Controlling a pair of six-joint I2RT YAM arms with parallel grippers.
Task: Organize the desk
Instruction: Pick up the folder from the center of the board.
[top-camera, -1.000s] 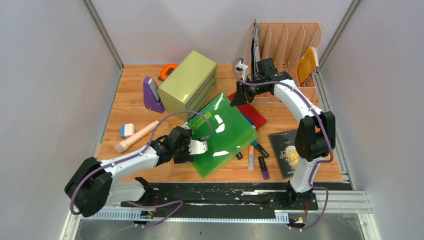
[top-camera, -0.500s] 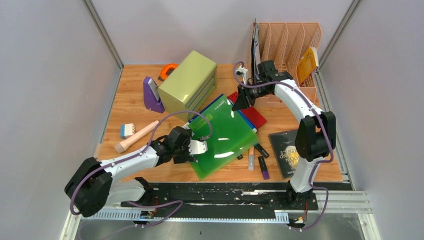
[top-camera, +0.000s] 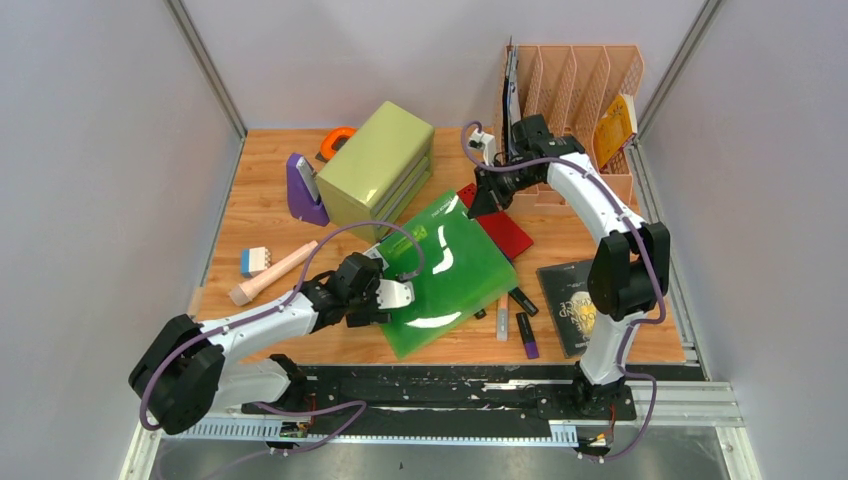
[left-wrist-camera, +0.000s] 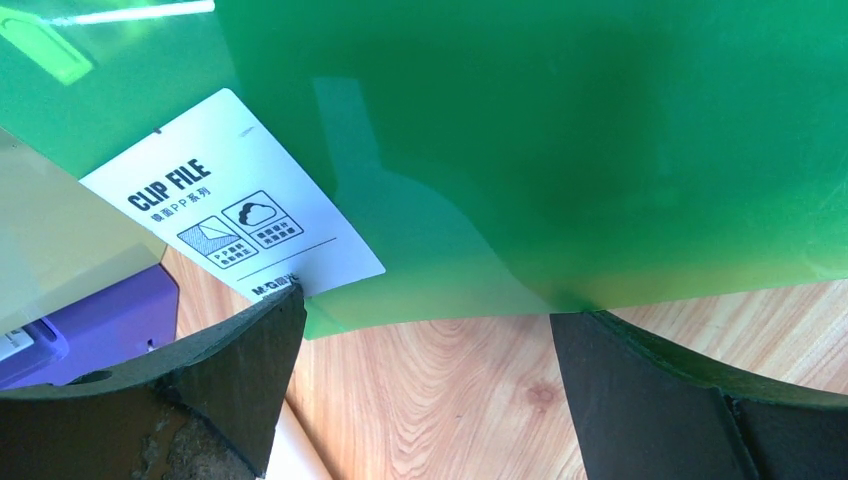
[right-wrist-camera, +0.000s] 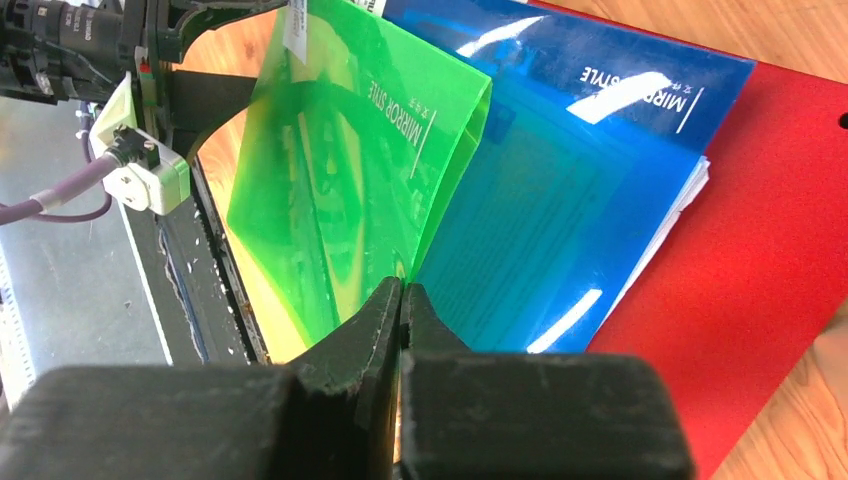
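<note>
The far corner of the green folder (top-camera: 450, 265) has been gripped since a second ago by the right gripper (right-wrist-camera: 402, 292), which is pinched tight on its edge; the blue folder (right-wrist-camera: 600, 150) and red folder (right-wrist-camera: 780, 220) lie beneath; the left gripper (left-wrist-camera: 425, 318) stands wide, jaws either side of the near edge, gripping nothing; the desk (top-camera: 270, 215) spreads under it all, cluttered; I'd guess the folder is bound for the rack (top-camera: 590, 80).

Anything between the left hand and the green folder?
Nothing visible. The left hand is open, with the green folder's edge at its jaws; the right hand is shut on its far corner.
</note>
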